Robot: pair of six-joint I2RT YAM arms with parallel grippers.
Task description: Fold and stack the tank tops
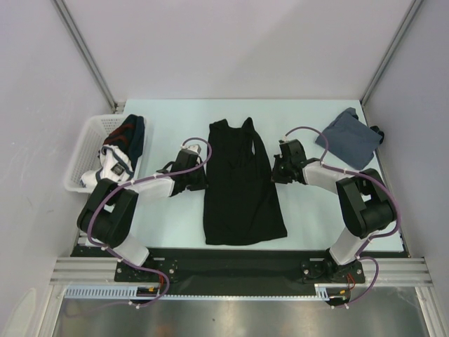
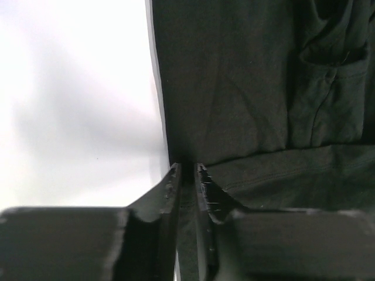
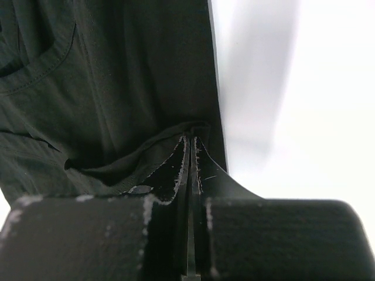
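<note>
A black tank top (image 1: 238,189) lies flat in the middle of the table, straps toward the back. My left gripper (image 1: 198,175) sits at its left edge. In the left wrist view the left gripper (image 2: 187,171) has its jaws almost together, with the left edge of the black tank top (image 2: 234,88) between them. My right gripper (image 1: 276,170) is at the right edge. The right wrist view shows the right gripper (image 3: 191,140) shut, with a raised fold of the black tank top (image 3: 117,88) pinched at its tips. A slate blue-grey tank top (image 1: 347,137) lies folded at the back right.
A white basket (image 1: 78,158) stands at the left edge with dark and red-and-white clothes (image 1: 126,137) piled in it. The pale table (image 1: 316,203) is walled in on three sides. A black strip runs along the near edge, by the arm bases.
</note>
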